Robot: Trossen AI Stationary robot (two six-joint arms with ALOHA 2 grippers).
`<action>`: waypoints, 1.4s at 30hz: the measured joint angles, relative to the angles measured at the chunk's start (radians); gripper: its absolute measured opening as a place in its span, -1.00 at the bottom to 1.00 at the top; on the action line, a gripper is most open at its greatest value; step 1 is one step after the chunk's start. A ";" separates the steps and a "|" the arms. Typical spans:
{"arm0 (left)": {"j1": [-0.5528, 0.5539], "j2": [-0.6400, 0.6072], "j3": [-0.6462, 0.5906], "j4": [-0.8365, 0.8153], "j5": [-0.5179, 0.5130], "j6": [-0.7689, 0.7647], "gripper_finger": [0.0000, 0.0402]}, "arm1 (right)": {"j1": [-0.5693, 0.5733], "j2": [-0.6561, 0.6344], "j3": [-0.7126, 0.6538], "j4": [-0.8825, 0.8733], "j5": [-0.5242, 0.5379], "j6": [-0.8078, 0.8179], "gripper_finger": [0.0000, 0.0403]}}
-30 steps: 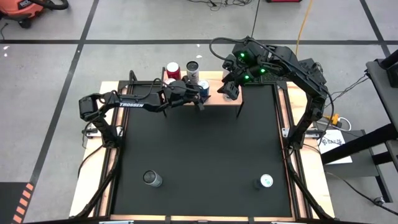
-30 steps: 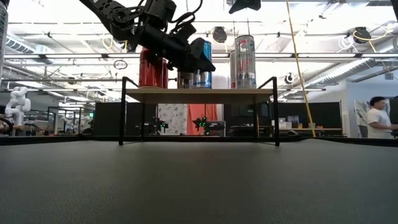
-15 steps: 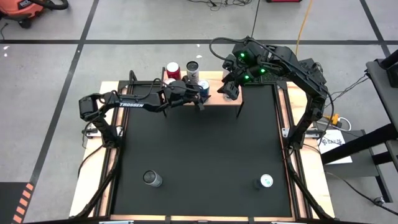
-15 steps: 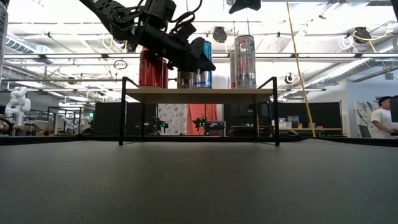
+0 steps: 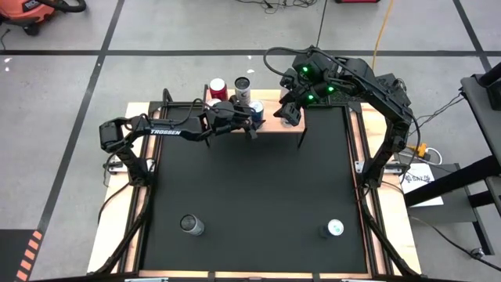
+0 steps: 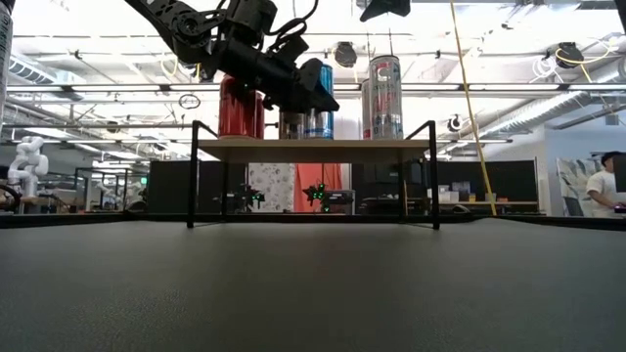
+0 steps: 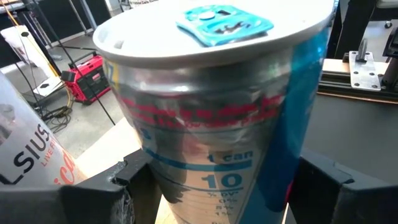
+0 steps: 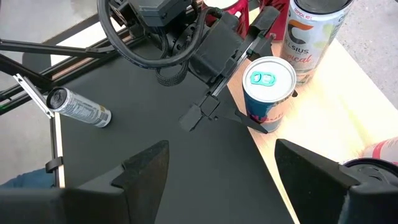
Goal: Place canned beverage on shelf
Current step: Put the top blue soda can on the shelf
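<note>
You're holding the blue-and-silver can (image 8: 268,93) clamped in the left gripper (image 5: 252,119) on the light-wood shelf (image 5: 270,125); release straight, retreat level (right gripper (image 5: 291,112) is hovering apart).

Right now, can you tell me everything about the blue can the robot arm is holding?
The blue can is shiny metal, silver and blue with red lettering, and has a silver lid with a blue pull tab, not opened. It stands upright on the light wooden shelf, near its front edge. The left gripper is closed on its sides, one dark finger on each side. A taller white can stands just behind it and a red can off to one side; whether they touch it is unclear.
</note>
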 joint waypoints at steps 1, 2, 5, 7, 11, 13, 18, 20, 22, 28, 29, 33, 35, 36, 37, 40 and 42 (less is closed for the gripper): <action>0.000 0.000 0.000 0.000 0.000 0.000 0.35 | 0.000 0.000 0.000 0.000 0.000 0.000 0.36; 0.000 0.000 0.000 0.000 0.000 0.000 0.35 | 0.000 0.000 0.000 0.000 0.000 0.000 0.36; 0.000 0.000 0.000 0.000 -0.001 0.000 0.35 | 0.000 0.000 0.000 0.000 0.000 0.000 0.36; 0.000 0.000 0.000 0.000 -0.005 0.000 0.35 | 0.000 0.000 0.000 0.000 0.000 0.000 0.36; 0.000 0.000 0.000 0.000 -0.005 0.000 0.35 | 0.000 0.000 0.000 0.000 0.000 0.000 0.36; 0.000 0.000 0.000 -0.001 0.008 0.011 0.35 | 0.000 0.000 0.000 0.000 0.000 0.000 0.36; -0.001 0.000 0.000 0.000 0.075 0.026 0.35 | 0.000 0.000 0.000 0.000 0.000 0.000 0.36; -0.001 0.000 0.000 0.000 0.080 0.026 0.35 | 0.000 0.000 0.000 0.000 0.000 0.000 0.36; -0.001 0.000 0.000 -0.001 0.083 0.019 0.35 | 0.000 0.000 0.000 0.000 0.000 0.000 0.36; -0.001 0.000 0.000 0.001 0.082 0.026 0.35 | 0.000 0.000 0.000 0.000 0.000 0.000 0.36; -0.001 0.000 0.000 0.002 0.082 0.026 0.35 | 0.000 0.000 0.000 0.000 0.000 0.000 0.36; -0.001 0.000 0.000 0.012 0.082 0.034 0.35 | 0.000 0.000 0.000 0.000 0.000 0.000 0.36; 0.001 0.000 0.000 0.018 0.081 0.034 0.35 | 0.000 0.000 0.000 0.000 0.000 0.000 0.36; 0.002 0.000 0.000 0.018 0.081 0.035 0.35 | 0.000 0.000 0.000 0.000 0.000 0.000 0.36; 0.002 0.000 0.000 0.018 0.081 0.035 0.35 | 0.000 0.000 0.000 0.000 0.000 0.000 0.36; 0.003 0.000 0.000 0.018 0.078 0.035 0.35 | 0.000 0.000 0.000 0.000 0.000 0.000 0.36; 0.003 0.000 0.000 0.018 0.077 0.036 0.35 | 0.000 0.000 0.000 0.000 0.000 0.000 0.36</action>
